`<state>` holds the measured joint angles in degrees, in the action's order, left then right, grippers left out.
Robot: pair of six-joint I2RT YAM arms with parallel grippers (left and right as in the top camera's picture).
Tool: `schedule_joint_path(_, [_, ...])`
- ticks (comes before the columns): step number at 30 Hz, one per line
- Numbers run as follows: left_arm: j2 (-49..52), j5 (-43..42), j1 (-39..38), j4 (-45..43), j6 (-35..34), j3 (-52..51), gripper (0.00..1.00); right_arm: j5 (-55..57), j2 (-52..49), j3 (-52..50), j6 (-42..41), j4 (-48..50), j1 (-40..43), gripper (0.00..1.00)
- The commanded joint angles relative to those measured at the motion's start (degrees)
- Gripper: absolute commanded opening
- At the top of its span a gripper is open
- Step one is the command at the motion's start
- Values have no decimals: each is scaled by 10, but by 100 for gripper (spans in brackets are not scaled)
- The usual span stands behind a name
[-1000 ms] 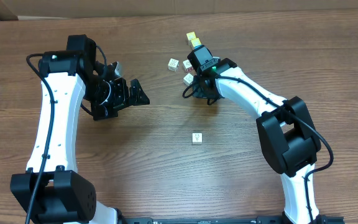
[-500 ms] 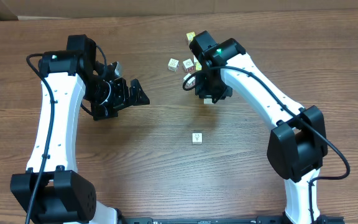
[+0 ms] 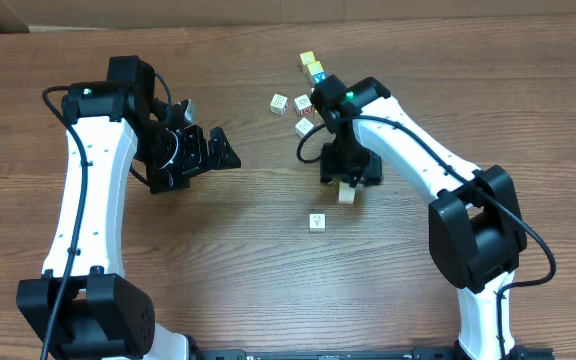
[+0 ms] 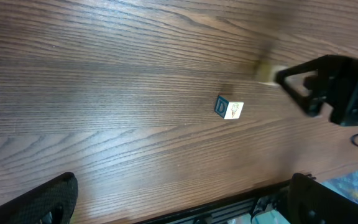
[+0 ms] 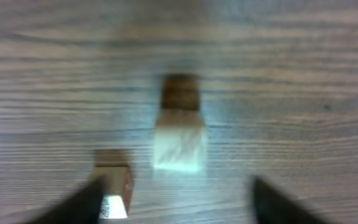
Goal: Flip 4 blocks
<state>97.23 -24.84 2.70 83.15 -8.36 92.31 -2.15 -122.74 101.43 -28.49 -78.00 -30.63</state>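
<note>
Overhead, a block (image 3: 347, 195) is shown falling just beneath the right end effector (image 3: 346, 178), now spread after being pinched, so one flip is judged still under way; the left end effector (image 4: 185, 202) is held spread.

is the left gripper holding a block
No, the left gripper is open and empty; the blue-faced block lies loose on the table.

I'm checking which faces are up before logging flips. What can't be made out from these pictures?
- Marks on the block below the right pincer: right wrist view, motion blur.
- Marks on the blocks near the yellow-topped cubes: overhead, too small.
- Fingertips of the left pincer: left wrist view, cut off by the bottom edge.
</note>
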Motion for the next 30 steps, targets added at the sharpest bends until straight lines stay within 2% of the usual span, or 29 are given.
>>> schedule_joint_path(1, [2, 0, -2, 1, 7, 12, 100, -1, 11, -11, 1, 3, -5, 91])
schedule_joint_path(7, [2, 0, -2, 1, 7, 12, 100, -1, 11, -11, 0, -9, -5, 95])
schedule_joint_path(10, [2, 0, -2, 1, 7, 12, 100, -1, 11, -11, 0, -16, -5, 91])
schedule_joint_path(12, [2, 0, -2, 1, 7, 12, 100, -2, 11, -13, 0, -22, -5, 75])
schedule_joint_path(15, [2, 0, -2, 1, 7, 12, 100, -1, 11, -24, 0, -27, -7, 36])
schedule_joint_path(17, [2, 0, -2, 1, 7, 12, 100, -2, 11, -31, -2, -30, -7, 4])
schedule_joint_path(22, [2, 0, -2, 1, 7, 12, 100, -6, 13, -35, -28, -56, -7, 4])
schedule_joint_path(30, [2, 0, -2, 1, 7, 12, 100, -6, 36, -36, -113, -77, -20, 4])
